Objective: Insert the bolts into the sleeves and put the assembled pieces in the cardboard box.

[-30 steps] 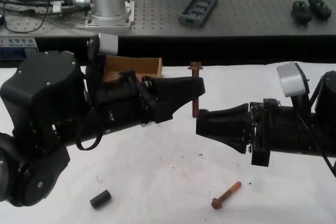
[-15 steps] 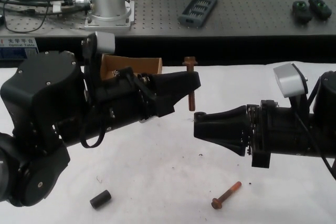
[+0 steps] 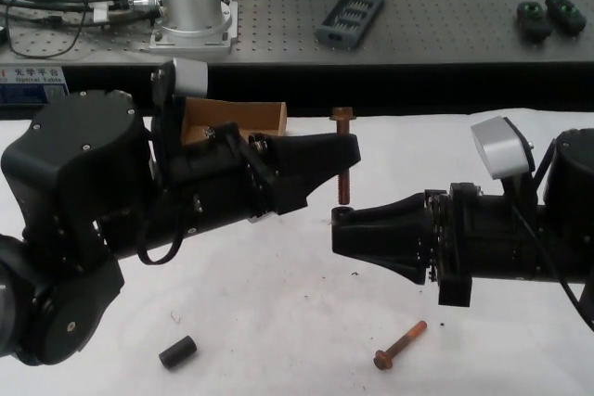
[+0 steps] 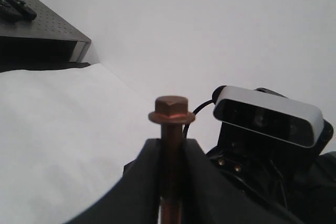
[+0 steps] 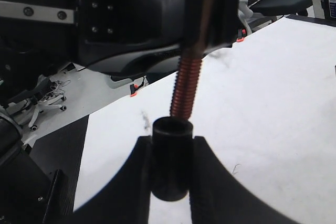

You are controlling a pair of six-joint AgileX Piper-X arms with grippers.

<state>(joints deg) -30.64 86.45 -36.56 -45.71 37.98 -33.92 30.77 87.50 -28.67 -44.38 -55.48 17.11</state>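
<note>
**First bolt at the sleeve's mouth, boxing all to come**

The task looks to be in its early stage. The left gripper (image 4: 171,153) is pinched on a copper bolt (image 4: 171,116) by the shank, upright with the head on top, just beside the cardboard box (image 3: 234,120). The right gripper (image 5: 170,142) is clamped on a black sleeve (image 5: 170,163) directly under it, mouth up. The threaded tip is just above that mouth, not yet entered. Well apart from the box, a second bolt (image 3: 400,344) and second sleeve (image 3: 177,351) lie loose on the surface (image 3: 297,303), unassembled. The left arm hides the box's inside.
</note>
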